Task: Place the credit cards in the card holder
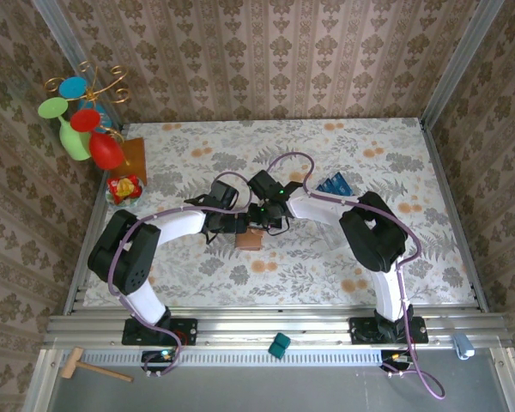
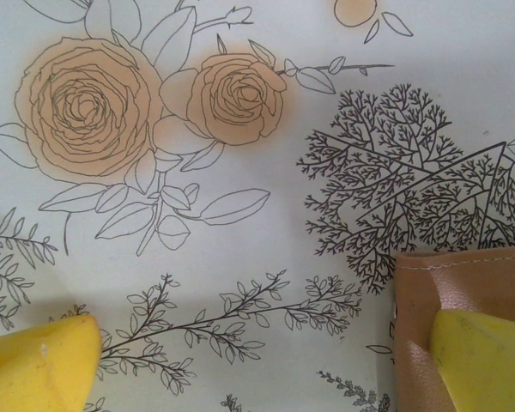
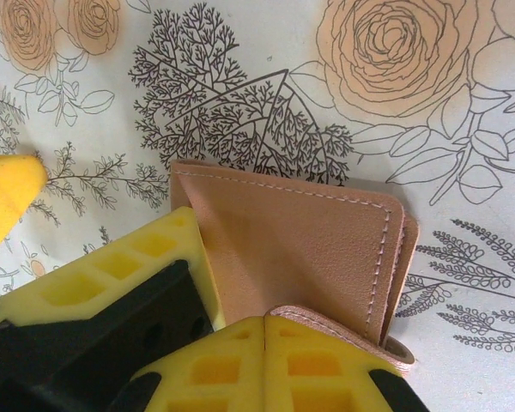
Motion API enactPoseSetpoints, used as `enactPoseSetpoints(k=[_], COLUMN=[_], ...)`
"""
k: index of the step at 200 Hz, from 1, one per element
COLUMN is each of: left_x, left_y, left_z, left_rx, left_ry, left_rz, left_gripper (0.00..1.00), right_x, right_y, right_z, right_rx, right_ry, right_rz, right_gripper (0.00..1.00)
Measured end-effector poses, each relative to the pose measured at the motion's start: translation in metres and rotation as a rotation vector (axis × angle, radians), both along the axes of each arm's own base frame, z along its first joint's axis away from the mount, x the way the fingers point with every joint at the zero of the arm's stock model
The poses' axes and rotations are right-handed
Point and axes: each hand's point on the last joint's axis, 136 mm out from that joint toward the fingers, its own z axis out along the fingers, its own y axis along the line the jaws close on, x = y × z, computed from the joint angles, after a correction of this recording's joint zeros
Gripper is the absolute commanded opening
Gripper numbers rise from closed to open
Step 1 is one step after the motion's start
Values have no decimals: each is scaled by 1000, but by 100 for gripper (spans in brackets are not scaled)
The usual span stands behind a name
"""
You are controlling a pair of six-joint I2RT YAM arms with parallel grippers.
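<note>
R gripper (image 3: 266,324): closest to the R wrist cam. Its 2 yellow fingers were pressed tight together, no gap btwn the tips.
R tips vs holder: tips sat at the near edge of the card holder (image 3: 300,249). 1 thin pink lip of it curled up along 1 tip. Couldn't tell if that lip was pinched.
L gripper (image 2: 262,330): spread wide, 1 yellow finger at each bottom corner of the L wrist view, nothing held.
L fingers: the 1 at the bottom right of that view (image 2: 481,360) lay over a corner of the holder. The other hung over bare cloth, well apart from it.
Holder spot: flat on the table (image 1: 412,172) near the mid, btwn the 2 grippers. Pink-brown w/ pale stitches along the edge.
Credit cards (image 1: 332,184): small blue pile on the table, further back & to the R of the holder, just behind the R arm. Well apart from the holder. Too small to count.
Table cloth: pale, w/ orange roses & grey leaves.
Back L corner: toy (image 1: 84,118) w/ red, green & blue round bits on gold wire. Amber square (image 1: 134,157) was just beside it, w/ a small red & yellow thing (image 1: 124,187) in front.
Front rail: green block (image 1: 279,345) near the mid, wood hammer (image 1: 90,367) at the L end.
</note>
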Motion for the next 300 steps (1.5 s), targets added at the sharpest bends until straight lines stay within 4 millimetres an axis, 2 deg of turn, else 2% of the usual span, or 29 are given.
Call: enactPoseSetpoints(k=[141,300], left_x=[0,0], left_y=[0,0], left_z=[0,-1], left_rx=[2,2], left_ry=[-1,0], left_rz=[1,1], left_gripper=[100,100], right_x=[-6,-11], right_y=[4,4], right_z=[-7,-3], right_rx=[22,27], right_ry=[6,3], right_rz=[-5,1], right_gripper=[0,0])
